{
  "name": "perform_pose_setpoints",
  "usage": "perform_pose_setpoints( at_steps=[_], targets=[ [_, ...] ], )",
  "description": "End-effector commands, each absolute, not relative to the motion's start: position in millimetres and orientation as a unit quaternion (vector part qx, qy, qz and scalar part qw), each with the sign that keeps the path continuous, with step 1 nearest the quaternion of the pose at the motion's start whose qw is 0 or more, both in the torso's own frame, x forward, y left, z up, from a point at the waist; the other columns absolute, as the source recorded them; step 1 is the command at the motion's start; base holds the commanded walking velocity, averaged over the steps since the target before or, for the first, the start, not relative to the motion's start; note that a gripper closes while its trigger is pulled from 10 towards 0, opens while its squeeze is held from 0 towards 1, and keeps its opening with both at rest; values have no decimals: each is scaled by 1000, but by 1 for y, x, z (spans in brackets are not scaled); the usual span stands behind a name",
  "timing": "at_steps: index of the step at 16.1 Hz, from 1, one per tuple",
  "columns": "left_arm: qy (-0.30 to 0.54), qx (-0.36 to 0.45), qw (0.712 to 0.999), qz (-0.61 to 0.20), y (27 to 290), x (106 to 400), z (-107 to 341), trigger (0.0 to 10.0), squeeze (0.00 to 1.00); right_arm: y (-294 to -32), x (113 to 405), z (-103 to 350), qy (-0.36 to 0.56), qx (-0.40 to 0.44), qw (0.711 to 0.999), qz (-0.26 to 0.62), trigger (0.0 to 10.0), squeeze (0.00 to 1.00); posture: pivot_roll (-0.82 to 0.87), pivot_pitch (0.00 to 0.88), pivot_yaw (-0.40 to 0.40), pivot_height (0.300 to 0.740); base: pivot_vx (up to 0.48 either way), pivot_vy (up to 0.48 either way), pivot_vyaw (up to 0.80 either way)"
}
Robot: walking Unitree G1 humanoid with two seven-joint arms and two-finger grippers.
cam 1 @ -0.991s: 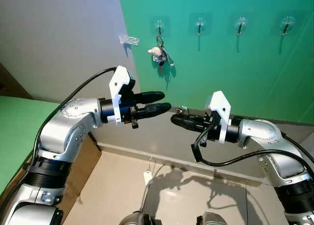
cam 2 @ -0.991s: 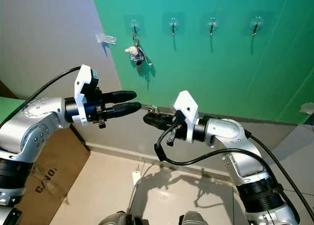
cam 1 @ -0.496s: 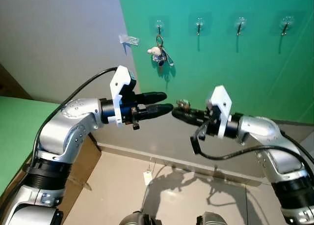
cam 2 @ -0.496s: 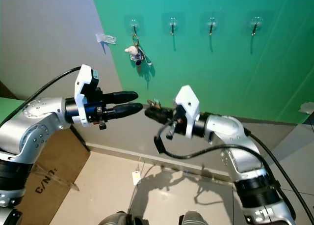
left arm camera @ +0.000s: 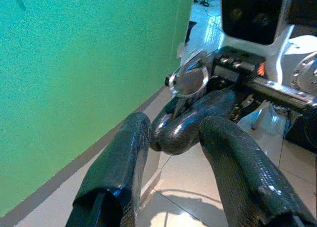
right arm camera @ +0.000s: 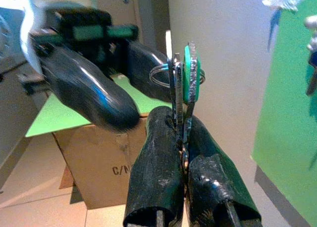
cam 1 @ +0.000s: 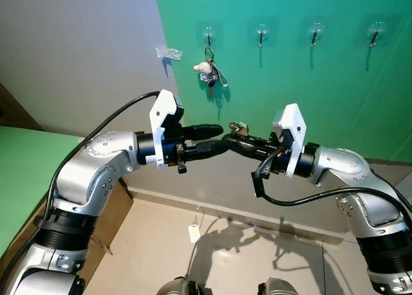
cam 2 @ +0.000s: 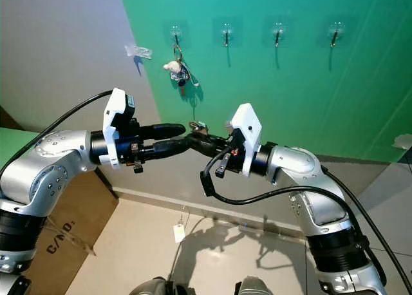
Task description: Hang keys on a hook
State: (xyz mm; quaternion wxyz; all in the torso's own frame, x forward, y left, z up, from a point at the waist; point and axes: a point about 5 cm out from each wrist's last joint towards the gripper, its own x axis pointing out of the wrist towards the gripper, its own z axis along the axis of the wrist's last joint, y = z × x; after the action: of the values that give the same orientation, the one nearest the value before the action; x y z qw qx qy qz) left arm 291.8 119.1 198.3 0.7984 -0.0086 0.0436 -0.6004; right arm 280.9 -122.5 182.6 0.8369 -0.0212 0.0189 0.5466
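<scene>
Head stereo pair looks forward and down at the green wall (cam 1: 290, 82) (shared scene) — both wrist cameras face each other, close up.

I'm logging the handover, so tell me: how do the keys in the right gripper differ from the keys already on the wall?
The keys in the right gripper are pinched between shut fingers, standing upright in mid-air, while the keys on the wall dangle from a hook. The held keys show a green tag; the hanging keys carry a small white charm. The left gripper sits open around the right gripper's fingertips, by the held keys. Both sets have metal rings.
</scene>
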Motion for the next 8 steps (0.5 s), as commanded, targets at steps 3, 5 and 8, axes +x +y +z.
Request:
perform_pose_setpoints(
  at_steps=[3,5,8],
  targets=[
    [39,-3,800,-599,119,295,201,10000,0,-116,271,186,15,-14,822,569,0,0,-269,51,137,717,0,0,0],
    [36,-5,800,-599,117,296,202,10000,0,-114,266,182,23,-22,815,578,0,0,-272,47,137,717,0,0,0],
    [33,-6,799,-600,116,297,203,10000,0,-114,264,177,30,-32,815,578,0,0,-273,45,138,717,0,0,0]
  ],
)
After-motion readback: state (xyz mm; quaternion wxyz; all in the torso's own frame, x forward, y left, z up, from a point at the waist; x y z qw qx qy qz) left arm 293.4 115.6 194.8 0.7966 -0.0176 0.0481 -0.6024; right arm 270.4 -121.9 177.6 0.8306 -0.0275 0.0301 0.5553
